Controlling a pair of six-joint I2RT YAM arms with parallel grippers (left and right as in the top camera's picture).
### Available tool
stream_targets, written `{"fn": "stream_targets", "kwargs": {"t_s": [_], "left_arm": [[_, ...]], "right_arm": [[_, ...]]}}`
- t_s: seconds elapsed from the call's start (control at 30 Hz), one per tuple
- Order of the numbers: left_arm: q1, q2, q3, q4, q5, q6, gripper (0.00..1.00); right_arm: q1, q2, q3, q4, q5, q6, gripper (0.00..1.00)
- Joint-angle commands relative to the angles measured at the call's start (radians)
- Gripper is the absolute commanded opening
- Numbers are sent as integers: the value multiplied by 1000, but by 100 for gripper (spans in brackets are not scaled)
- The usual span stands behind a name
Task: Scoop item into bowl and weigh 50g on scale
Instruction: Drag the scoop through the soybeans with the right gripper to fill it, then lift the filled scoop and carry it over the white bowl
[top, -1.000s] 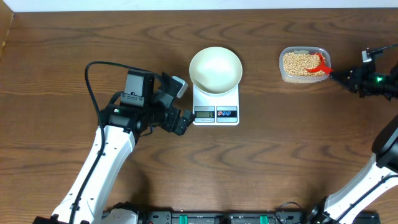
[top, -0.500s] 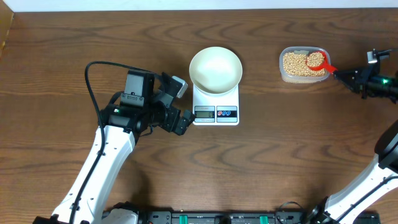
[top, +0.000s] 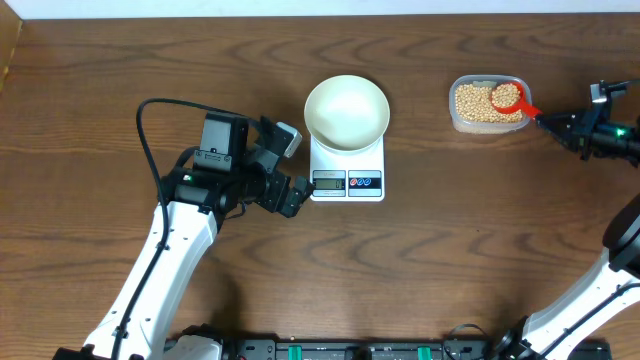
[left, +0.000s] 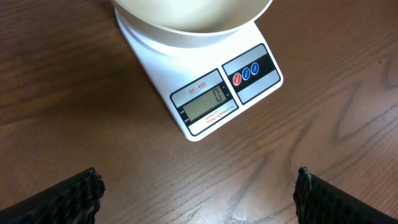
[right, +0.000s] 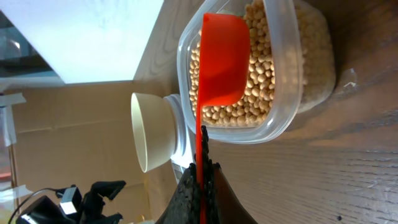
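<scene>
The white bowl (top: 346, 112) stands empty on the white scale (top: 347, 181); the scale's display (left: 204, 103) reads 0. The pale tan beans (top: 474, 102) fill a clear plastic tub (top: 488, 124) at the back right. My right gripper (top: 549, 122) is shut on the handle of a red scoop (top: 508, 98), whose head sits over the beans in the tub; in the right wrist view the scoop (right: 221, 59) shows its underside above the beans (right: 261, 87). My left gripper (top: 290, 172) is open and empty, just left of the scale, its fingers wide apart (left: 198, 196).
The table's back edge runs along the top of the overhead view. The right arm reaches in from the right edge. The left arm's cable loops over the table at the left.
The red scoop has turned in the tub from lying on edge at the right side to head over the beans. My right gripper shifted slightly right. The left arm has not moved.
</scene>
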Motion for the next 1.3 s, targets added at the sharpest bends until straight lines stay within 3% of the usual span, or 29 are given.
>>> {"fn": "stream_targets", "kwargs": {"t_s": [0.0,0.63,0.97,1.27], "left_arm": [[0,3,0,-3,-6,6,100],[0,3,0,-3,-5,6,100],[0,3,0,-3,-5,6,100],[0,3,0,-3,-5,6,100]], "right_arm": [[-5,-4,3,-11,-73,-39,1],[-5,-6,4,5,-329,-116,1],[77,-6,4,72,-373,-115,1],[194,-6,4,240,-403,66,1]]}}
